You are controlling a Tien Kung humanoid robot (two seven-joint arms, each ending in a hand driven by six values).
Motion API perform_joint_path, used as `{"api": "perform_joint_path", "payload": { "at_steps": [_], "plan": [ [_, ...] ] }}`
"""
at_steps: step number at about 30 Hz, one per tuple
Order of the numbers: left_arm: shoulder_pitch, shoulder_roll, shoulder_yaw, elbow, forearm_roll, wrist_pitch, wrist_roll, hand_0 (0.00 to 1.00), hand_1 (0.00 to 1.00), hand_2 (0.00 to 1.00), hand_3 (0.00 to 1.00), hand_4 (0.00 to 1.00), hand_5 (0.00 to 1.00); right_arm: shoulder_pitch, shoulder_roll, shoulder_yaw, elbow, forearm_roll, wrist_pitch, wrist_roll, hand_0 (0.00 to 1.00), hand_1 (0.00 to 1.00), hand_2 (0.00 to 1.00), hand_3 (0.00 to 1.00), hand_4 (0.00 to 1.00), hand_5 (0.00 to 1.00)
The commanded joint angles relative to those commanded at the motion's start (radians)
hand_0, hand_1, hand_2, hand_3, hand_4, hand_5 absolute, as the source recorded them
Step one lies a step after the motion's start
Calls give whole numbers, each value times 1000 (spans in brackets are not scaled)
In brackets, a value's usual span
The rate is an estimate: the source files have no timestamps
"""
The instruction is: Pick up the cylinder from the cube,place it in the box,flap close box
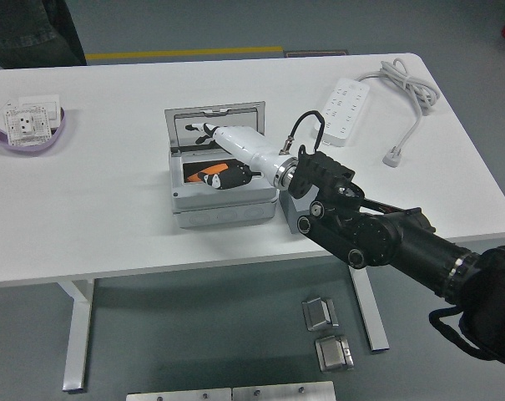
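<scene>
**Observer:** Where is your hand, and what is in it?

**Me:** My right hand (221, 160) reaches in over the open box (223, 205). My fingers (209, 129) are spread loose and hold nothing: some point toward the raised lid (217, 124) beyond them, and my thumb hangs low inside the box. My left hand is not in sight.

**Observer:** And the cylinder?

**Me:** The orange cylinder (208, 176) lies on its side on the dark floor of the box, just under my thumb and right beside it. I cannot tell whether they touch. The cube (292, 219) sits behind my wrist, against the box's right wall, mostly hidden by my arm.

**Observer:** How would the cylinder handle?

**Me:** I judge it light and stiff, with a smooth round skin that would roll or slip from a careless pinch. If it needed moving, I would take it across its middle, thumb on one side and fingers opposite, not by its ends.

**Observer:** What is left?

**Me:** The flap, I think. The lid stands upright at the far wall, ahead of my fingertips. It looks a thin hinged panel, stiff and easy to tip, so I would hook its top edge and draw it down toward my palm, keeping clear of the rim.
</scene>
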Motion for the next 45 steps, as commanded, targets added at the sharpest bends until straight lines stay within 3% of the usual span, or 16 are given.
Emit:
{"api": "perform_joint_path", "payload": {
  "at_steps": [6, 7, 9, 17, 24, 26, 30, 31, 36, 45],
  "plan": [
    [9, 1, -9, 0, 3, 1, 1, 713, 682, 712, 881, 805, 468, -37, -14, 37, 129, 11, 29, -22, 733, 715, 797, 945, 694, 185],
    [10, 0, -10, 0, 2, 1, 0, 713, 683, 710, 881, 805, 466, -40, -16, 42, 144, 12, 33, -24, 701, 681, 733, 870, 692, 216],
    [11, -3, -10, 0, 0, 1, 0, 713, 683, 710, 881, 805, 466, -52, -25, 57, 178, 17, 44, -29, 701, 681, 733, 870, 692, 216],
    [15, -12, -6, 0, -13, 2, -4, 713, 683, 710, 881, 805, 462, -126, -91, 168, 278, 49, 85, -44, 691, 671, 718, 853, 693, 217],
    [27, -14, -5, 0, -27, 3, -6, 713, 683, 710, 881, 805, 459, -251, -169, 321, 401, 67, 110, -48, 690, 660, 707, 834, 688, 235],
    [29, -16, -3, 0, -31, 4, -7, 713, 682, 710, 881, 805, 460, -291, -189, 368, 437, 65, 112, -46, 678, 651, 691, 780, 677, 271],
    [32, -20, -4, 0, -31, 4, -7, 713, 682, 710, 881, 805, 460, -360, -212, 453, 493, 79, 116, -35, 678, 651, 691, 780, 677, 271],
    [32, -20, -4, 0, -32, 4, -7, 713, 682, 710, 881, 805, 460, -375, -215, 473, 504, 88, 116, -29, 682, 645, 681, 730, 669, 282],
    [33, -25, -3, 0, -34, 4, -9, 713, 682, 710, 881, 805, 460, -461, -225, 584, 539, 188, 119, 22, 682, 645, 681, 730, 669, 282],
    [32, -28, -1, 0, -40, 4, -11, 712, 682, 711, 881, 805, 462, -590, -263, 761, 532, 388, 144, 92, 657, 631, 664, 678, 664, 284]
  ]
}}
